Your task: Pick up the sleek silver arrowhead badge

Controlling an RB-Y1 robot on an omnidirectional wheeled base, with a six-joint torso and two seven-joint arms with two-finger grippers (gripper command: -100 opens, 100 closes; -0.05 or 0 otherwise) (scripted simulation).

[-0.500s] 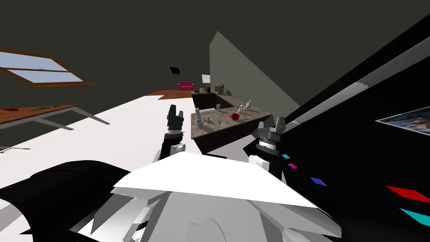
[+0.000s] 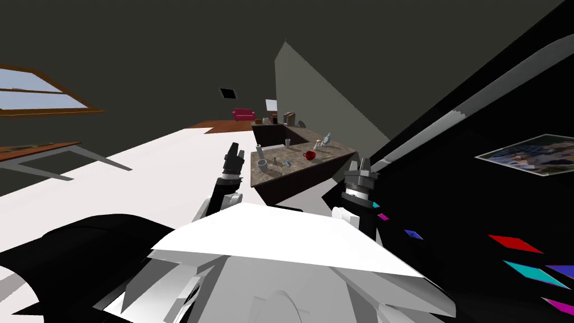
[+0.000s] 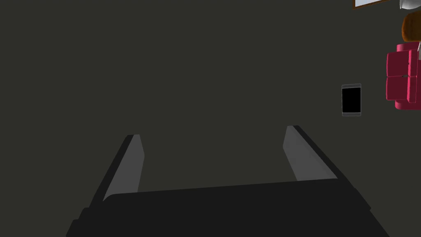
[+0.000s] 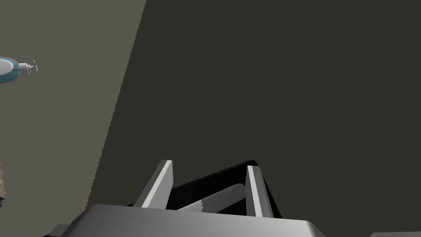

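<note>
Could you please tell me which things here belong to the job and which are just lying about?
Job: left gripper, right gripper, both open; counter, badge too small to tell there.
Lying about: red cup, white cup, bottle, sofa.

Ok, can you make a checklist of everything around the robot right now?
Surface: brown speckled counter, ahead of both arms.
Job's things: badge too small to tell among the counter's bits.
Clutter: red cup, white cup, pump bottle, all on the counter.
Grippers: left gripper open, empty; right gripper open, empty.
Cables: nothing seen.
Surroundings: white floor, window, pink sofa, black area to the right.
</note>
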